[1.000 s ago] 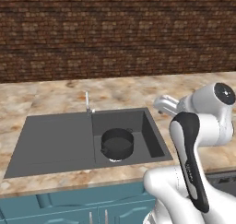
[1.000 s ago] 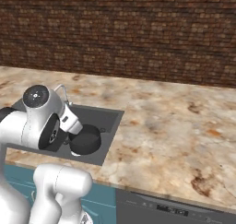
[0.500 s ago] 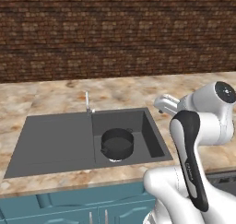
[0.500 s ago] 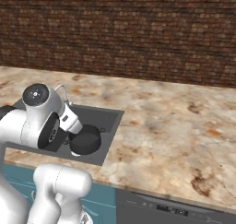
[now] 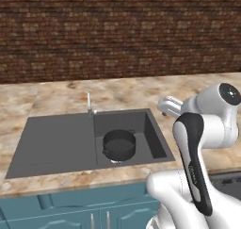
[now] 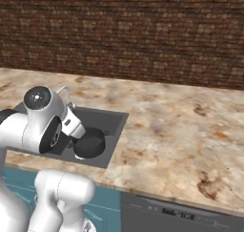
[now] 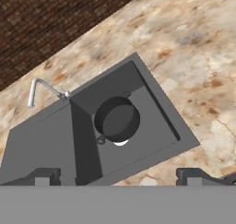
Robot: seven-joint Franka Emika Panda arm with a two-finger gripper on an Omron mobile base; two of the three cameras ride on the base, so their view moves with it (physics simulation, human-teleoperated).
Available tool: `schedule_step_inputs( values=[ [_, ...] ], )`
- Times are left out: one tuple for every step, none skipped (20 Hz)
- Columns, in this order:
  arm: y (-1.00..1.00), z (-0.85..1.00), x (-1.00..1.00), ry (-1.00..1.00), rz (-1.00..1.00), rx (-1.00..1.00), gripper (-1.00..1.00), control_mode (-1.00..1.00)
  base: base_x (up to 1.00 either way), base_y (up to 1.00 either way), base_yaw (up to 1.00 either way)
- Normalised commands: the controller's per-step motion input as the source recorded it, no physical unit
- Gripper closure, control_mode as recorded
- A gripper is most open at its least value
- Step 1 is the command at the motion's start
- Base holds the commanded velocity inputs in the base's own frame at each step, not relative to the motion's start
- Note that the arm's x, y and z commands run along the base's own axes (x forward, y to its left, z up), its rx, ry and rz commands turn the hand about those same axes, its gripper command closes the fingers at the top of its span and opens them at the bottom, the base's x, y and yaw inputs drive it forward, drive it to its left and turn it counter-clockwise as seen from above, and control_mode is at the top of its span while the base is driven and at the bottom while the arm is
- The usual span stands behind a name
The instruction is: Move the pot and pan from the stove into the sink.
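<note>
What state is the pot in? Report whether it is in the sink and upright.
In and upright. The pot stands on the floor of the sink basin, open mouth up, partly over the drain. It looks empty.

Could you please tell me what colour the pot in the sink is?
Dark grey-black; the pot shows best in the hand view.

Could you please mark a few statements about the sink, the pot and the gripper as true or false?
1. The round dark grey pot sits inside the dark grey rectangular sink basin. True.
2. The gripper is shut on the pot. False: its jaws stand open, apart from the pot.
3. The thin silver faucet stands at the basin's back edge. True.
4. A brown frying pan lies in the basin beside the pot. False: the pot is alone there.
</note>
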Motion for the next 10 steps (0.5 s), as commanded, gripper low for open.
schedule_step_inputs(
  values=[
    [0.0, 0.0, 0.0, 0.0, 0.0, 0.0, -1.0, 1.0, -0.71, -0.19, 0.0],
    [0.0, 0.0, 0.0, 0.0, 0.0, 0.0, -1.0, 1.0, -0.75, -0.2, 0.0],
    [0.0, 0.0, 0.0, 0.0, 0.0, 0.0, -1.0, 1.0, -0.75, -0.18, 0.0],
    [0.0, 0.0, 0.0, 0.0, 0.0, 0.0, -1.0, 1.0, -0.74, -0.17, 0.0],
    [0.0, 0.0, 0.0, 0.0, 0.0, 0.0, -1.0, 1.0, -0.73, -0.17, 0.0],
    [0.0, 0.0, 0.0, 0.0, 0.0, 0.0, -1.0, 1.0, -0.71, -0.15, 0.0],
    [0.0, 0.0, 0.0, 0.0, 0.0, 0.0, -1.0, 1.0, -0.62, -0.11, 0.0],
    [0.0, 0.0, 0.0, 0.0, 0.0, 0.0, -1.0, 1.0, -0.49, -0.04, 0.0],
    [0.0, 0.0, 0.0, 0.0, 0.0, 0.0, -1.0, 1.0, -0.34, 0.0, 0.0],
    [0.0, 0.0, 0.0, 0.0, 0.0, 0.0, -1.0, 1.0, -0.1, 0.0, 0.0]
  ],
)
